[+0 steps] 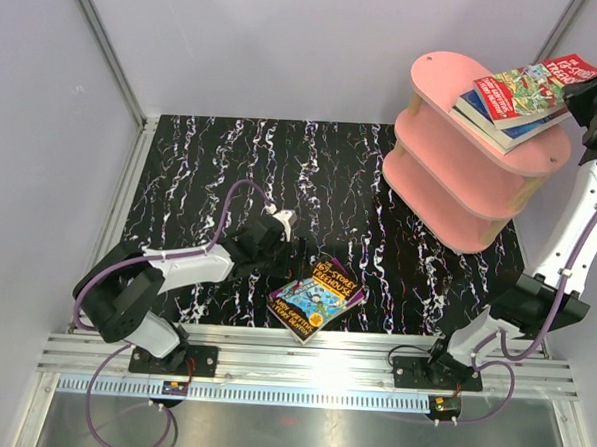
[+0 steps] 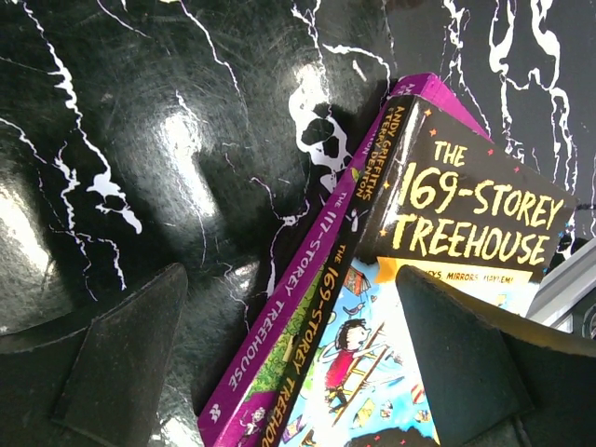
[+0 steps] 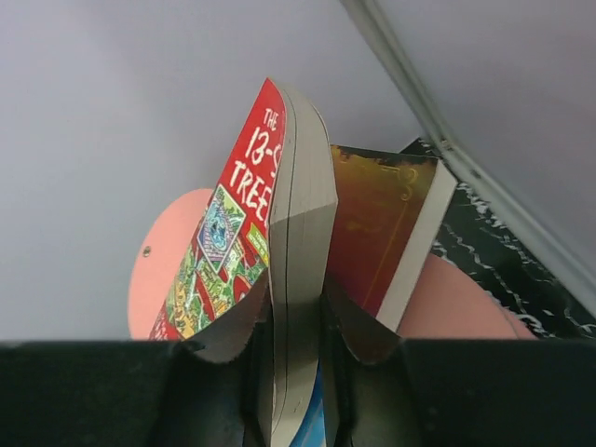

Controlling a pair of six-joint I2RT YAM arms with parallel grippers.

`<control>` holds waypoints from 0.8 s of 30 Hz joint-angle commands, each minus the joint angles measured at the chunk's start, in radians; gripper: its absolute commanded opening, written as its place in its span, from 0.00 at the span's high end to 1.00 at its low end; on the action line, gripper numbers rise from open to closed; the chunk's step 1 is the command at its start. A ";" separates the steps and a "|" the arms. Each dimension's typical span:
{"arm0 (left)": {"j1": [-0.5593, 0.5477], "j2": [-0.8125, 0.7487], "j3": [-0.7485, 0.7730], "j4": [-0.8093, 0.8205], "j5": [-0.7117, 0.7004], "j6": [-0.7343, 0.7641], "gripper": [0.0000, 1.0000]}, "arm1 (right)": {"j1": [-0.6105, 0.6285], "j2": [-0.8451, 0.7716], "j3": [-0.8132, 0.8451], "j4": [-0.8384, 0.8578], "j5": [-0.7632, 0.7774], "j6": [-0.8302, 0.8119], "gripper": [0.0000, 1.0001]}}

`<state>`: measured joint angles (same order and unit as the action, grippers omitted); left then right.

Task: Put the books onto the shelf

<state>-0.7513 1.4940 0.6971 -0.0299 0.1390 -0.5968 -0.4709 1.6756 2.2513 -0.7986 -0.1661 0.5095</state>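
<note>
The pink shelf [image 1: 461, 182] stands at the back right. On its top board lies a dark-blue book [image 1: 506, 127] with a red Treehouse book [image 1: 531, 86] on it. My right gripper [image 1: 589, 94] [image 3: 298, 298] is shut on the red book [image 3: 237, 223], its page edges pinched between the fingers; the larger book [image 3: 382, 219] shows behind. On the table, a black 169-Storey book [image 1: 320, 290] [image 2: 466, 214] lies on a purple one [image 1: 292, 318] [image 2: 307, 279]. My left gripper [image 1: 279, 222] [image 2: 289, 363] hangs open just left of them, holding nothing.
Pale walls and a metal corner post [image 1: 107, 48] close in the black marbled table [image 1: 211, 169]. An aluminium rail [image 1: 311, 359] runs along the near edge with both arm bases on it. The right arm [image 1: 579, 228] rises beside the shelf.
</note>
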 commanded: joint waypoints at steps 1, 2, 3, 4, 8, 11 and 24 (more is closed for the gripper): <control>0.013 0.011 -0.015 0.077 0.042 0.019 0.01 | -0.018 -0.008 0.102 0.102 -0.237 0.072 1.00; 0.015 0.018 -0.010 0.084 0.051 0.017 0.01 | -0.024 0.028 0.137 0.098 -0.254 0.086 1.00; 0.013 0.029 -0.007 0.087 0.053 0.017 0.01 | -0.034 0.047 0.152 0.092 -0.285 0.087 1.00; 0.013 0.034 -0.005 0.090 0.056 0.015 0.01 | -0.041 0.064 0.166 0.078 -0.299 0.090 1.00; 0.015 0.043 -0.008 0.097 0.056 0.015 0.01 | -0.110 0.119 0.168 0.067 -0.395 0.107 1.00; 0.020 0.041 -0.008 0.090 0.057 0.020 0.01 | -0.213 0.150 0.099 0.107 -0.531 0.186 1.00; 0.041 0.072 0.001 0.102 0.082 0.037 0.01 | -0.249 0.142 -0.064 0.243 -0.682 0.296 1.00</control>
<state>-0.7166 1.5345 0.6914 0.0555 0.1986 -0.5781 -0.7322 1.8359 2.1944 -0.5961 -0.8131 0.7643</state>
